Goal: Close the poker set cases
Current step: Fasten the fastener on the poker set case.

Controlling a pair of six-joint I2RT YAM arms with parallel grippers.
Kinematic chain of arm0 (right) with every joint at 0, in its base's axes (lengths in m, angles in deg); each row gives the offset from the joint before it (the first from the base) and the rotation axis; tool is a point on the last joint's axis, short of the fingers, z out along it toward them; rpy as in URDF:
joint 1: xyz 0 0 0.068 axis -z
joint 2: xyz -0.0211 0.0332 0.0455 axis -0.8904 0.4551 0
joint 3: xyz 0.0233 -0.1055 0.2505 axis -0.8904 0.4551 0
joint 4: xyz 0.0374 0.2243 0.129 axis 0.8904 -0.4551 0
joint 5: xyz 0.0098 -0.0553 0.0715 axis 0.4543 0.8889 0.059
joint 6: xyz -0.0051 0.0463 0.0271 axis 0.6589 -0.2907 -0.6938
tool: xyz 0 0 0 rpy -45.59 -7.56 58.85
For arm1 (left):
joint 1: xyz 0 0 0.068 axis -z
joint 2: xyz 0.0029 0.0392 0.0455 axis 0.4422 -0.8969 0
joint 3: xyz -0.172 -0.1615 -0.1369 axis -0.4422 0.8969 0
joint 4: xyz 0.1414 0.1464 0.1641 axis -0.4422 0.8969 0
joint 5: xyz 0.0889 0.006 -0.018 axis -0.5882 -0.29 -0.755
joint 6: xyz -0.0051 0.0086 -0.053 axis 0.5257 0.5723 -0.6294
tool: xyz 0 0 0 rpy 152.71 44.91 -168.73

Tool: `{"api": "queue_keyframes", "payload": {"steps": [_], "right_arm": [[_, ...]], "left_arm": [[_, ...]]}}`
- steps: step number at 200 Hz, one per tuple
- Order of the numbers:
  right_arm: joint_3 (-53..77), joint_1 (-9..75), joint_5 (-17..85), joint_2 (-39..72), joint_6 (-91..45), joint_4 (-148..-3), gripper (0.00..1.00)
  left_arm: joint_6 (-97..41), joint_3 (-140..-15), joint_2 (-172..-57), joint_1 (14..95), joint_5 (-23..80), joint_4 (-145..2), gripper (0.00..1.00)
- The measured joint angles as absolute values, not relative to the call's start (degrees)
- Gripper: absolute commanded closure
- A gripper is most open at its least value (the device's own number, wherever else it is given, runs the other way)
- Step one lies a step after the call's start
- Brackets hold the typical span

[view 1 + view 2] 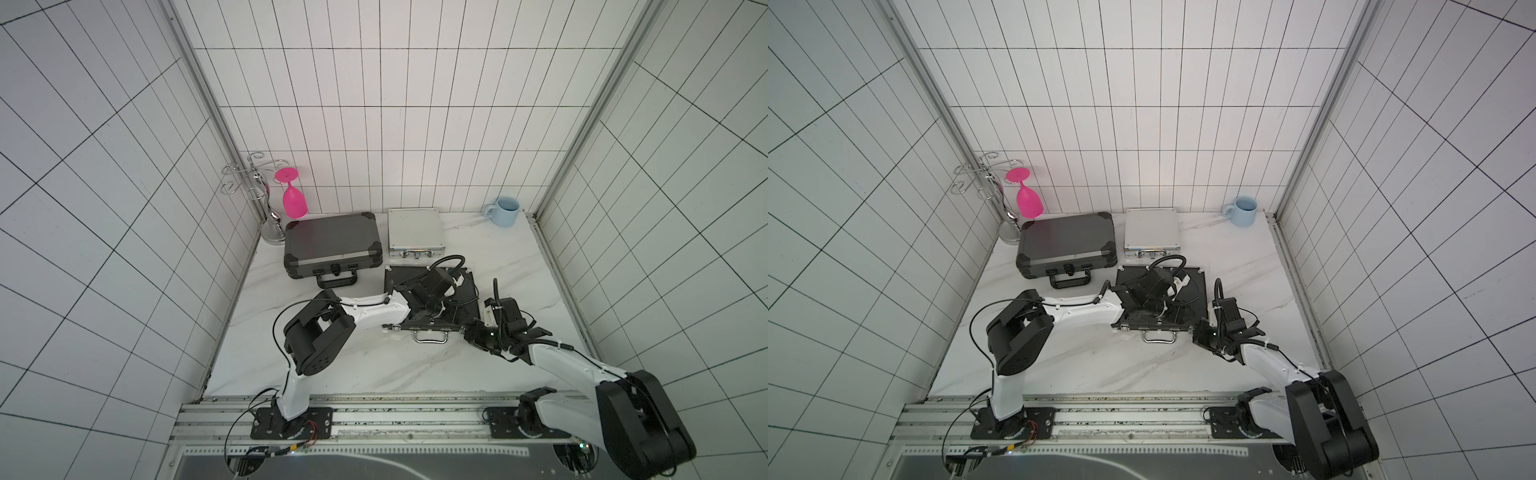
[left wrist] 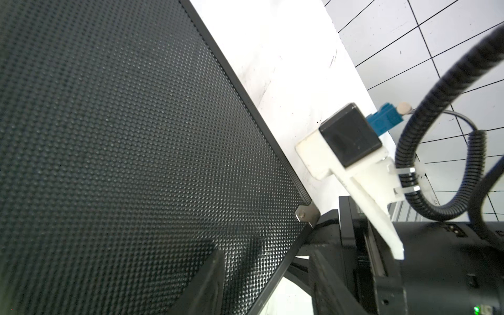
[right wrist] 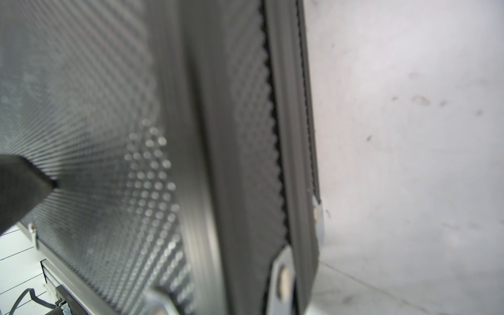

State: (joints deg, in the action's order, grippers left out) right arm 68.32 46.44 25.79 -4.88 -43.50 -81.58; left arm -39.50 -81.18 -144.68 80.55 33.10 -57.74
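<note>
Left wrist view: the dimpled lid of the black textured case [image 2: 122, 136] is seen close up. One finger [image 2: 207, 281] of the left gripper [image 2: 263, 256] is laid on it and a second dark finger is seen past the lid's edge, so the fingers stand apart with nothing visibly clamped. The right arm's white-mounted wrist camera [image 2: 349, 136] is caught only here, along with a green light [image 2: 476, 309] beside a marking too small to be read.

The case's side seam [image 3: 275, 136] is shown by the right wrist view alone, as is a single dark fingertip [image 3: 41, 188] touching the lid. The fingers of the right gripper [image 1: 473, 332] are held together. Whether the lid is fully down cannot be told.

The layout is given in both top views. This case lies mid-table [image 1: 332, 361] under both grippers, its handle [image 1: 432, 338] toward the robot. The wide dark grey case [image 1: 332, 241] and the small silver case [image 1: 415, 230] lie shut along the back wall. A blue mug [image 1: 505, 212] stands in the back corner and a pink glass [image 1: 294, 201] is hung on a chrome rack [image 1: 257, 183].
</note>
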Motion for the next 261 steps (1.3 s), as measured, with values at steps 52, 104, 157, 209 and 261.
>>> {"api": "queue_keyframes", "payload": {"steps": [52,104,157,209,261], "right_arm": [[72.63,46.46,26.84,-6.76,-46.29,-72.49,0.93],[74.16,47.33,30.42,-9.32,-48.00,-68.90,0.93],[81.00,47.51,32.48,-13.12,-51.93,-58.83,0.93],[80.43,47.55,36.59,-30.46,-50.27,-70.45,0.87],[69.05,47.57,40.54,-27.24,-43.76,-78.21,0.54]], "left_arm": [[-39.39,-81.48,-144.94,79.35,34.26,-57.54,0.48],[-38.37,-82.60,-145.64,78.63,35.64,-56.65,0.48],[-38.17,-82.20,-145.64,78.36,36.45,-57.30,0.48],[-37.65,-82.77,-145.64,78.30,36.56,-56.43,0.48],[-37.58,-79.89,-141.84,78.21,37.19,-53.74,0.47]]}}
